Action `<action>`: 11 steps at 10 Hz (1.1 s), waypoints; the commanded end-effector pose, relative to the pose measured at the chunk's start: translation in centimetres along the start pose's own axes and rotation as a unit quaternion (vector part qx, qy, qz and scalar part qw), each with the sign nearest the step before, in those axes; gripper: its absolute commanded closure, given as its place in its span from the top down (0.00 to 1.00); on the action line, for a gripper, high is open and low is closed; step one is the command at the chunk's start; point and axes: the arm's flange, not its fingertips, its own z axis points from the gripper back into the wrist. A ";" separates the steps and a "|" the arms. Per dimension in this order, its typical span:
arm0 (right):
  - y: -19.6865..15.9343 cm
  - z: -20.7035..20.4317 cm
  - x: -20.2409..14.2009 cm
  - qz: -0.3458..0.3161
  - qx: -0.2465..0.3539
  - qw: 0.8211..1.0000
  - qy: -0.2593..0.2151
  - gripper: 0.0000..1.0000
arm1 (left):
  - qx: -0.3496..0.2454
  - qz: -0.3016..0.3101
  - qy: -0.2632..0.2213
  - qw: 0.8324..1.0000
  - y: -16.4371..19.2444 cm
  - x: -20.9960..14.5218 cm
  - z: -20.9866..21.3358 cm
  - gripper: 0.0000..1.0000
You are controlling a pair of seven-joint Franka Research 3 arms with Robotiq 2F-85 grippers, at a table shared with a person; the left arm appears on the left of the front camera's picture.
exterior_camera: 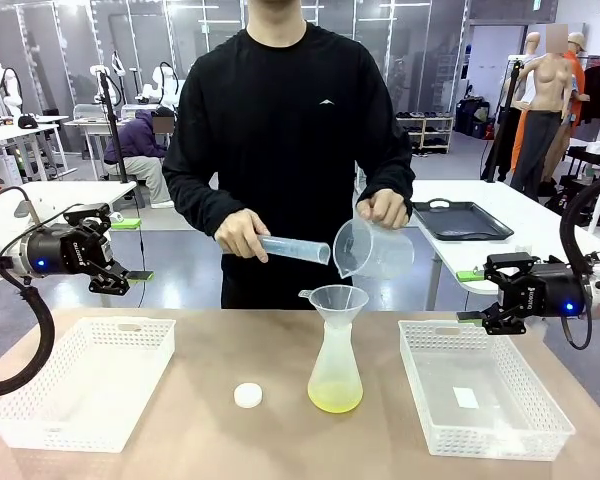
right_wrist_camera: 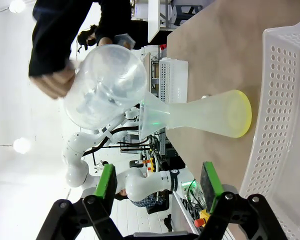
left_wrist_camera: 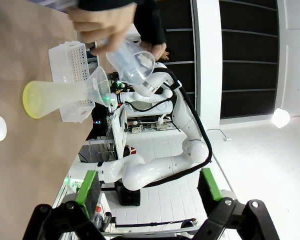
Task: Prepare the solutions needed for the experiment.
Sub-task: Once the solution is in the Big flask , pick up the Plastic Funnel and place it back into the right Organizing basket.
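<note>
The solutions are a shallow pale yellow layer (exterior_camera: 335, 401) at the bottom of a translucent flask (exterior_camera: 336, 365) standing mid-table with a funnel (exterior_camera: 334, 298) in its neck. Above the funnel a person tilts a clear beaker (exterior_camera: 372, 247) with one hand and holds a graduated cylinder (exterior_camera: 290, 248) level in the other. My left gripper (exterior_camera: 135, 250) hovers open above the left basket. At the right, my right gripper (exterior_camera: 468, 297) stands open beside the right basket. The flask (left_wrist_camera: 60, 95) (right_wrist_camera: 205, 117) lies well beyond both sets of open fingers (left_wrist_camera: 87, 187) (right_wrist_camera: 210, 180).
A white perforated basket (exterior_camera: 85, 380) sits at the table's left and another (exterior_camera: 480, 385) at its right, holding a small white slip. A small white round cap (exterior_camera: 247, 395) lies left of the flask. A black tray (exterior_camera: 460, 220) rests on a table behind.
</note>
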 end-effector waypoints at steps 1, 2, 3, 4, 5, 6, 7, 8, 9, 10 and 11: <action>0.2 -0.1 0.1 0.004 -0.008 1.000 -0.001 0.85 | -0.001 -0.001 0.000 1.000 -0.1 0.0 0.0 1.00; 0.2 -0.1 0.1 0.004 -0.008 1.000 -0.001 0.85 | -0.001 -0.001 0.000 1.000 -0.1 0.0 0.0 1.00; 0.2 -0.1 0.1 0.004 -0.008 1.000 -0.001 0.85 | -0.001 -0.001 0.000 1.000 -0.1 0.0 0.0 1.00; 0.2 -0.1 0.1 0.004 -0.008 1.000 -0.001 0.85 | -0.001 -0.001 0.000 1.000 -0.1 0.0 0.0 1.00; 0.2 -0.1 0.1 0.004 -0.008 1.000 -0.001 0.85 | -0.001 -0.001 0.000 1.000 -0.1 0.0 0.0 1.00; 0.2 -0.1 0.1 0.004 -0.008 1.000 -0.001 0.85 | -0.001 -0.001 0.000 1.000 -0.1 0.0 0.0 1.00; 0.2 -0.1 0.1 0.004 -0.008 1.000 -0.001 0.85 | -0.001 -0.001 0.000 1.000 -0.1 0.0 0.0 1.00; 0.2 -0.1 0.1 0.004 -0.008 1.000 -0.001 0.85 | -0.001 -0.001 0.000 1.000 -0.1 0.0 0.0 1.00; 0.2 -0.1 0.1 0.004 -0.008 1.000 -0.001 0.85 | -0.001 -0.001 0.000 1.000 -0.1 0.0 0.0 1.00; 0.2 -0.1 0.1 0.004 -0.008 1.000 -0.001 0.85 | -0.001 -0.001 0.000 1.000 -0.1 0.0 0.0 1.00; 0.2 -0.1 0.1 0.004 -0.008 1.000 -0.001 0.85 | -0.001 -0.001 0.000 1.000 -0.1 0.0 0.0 1.00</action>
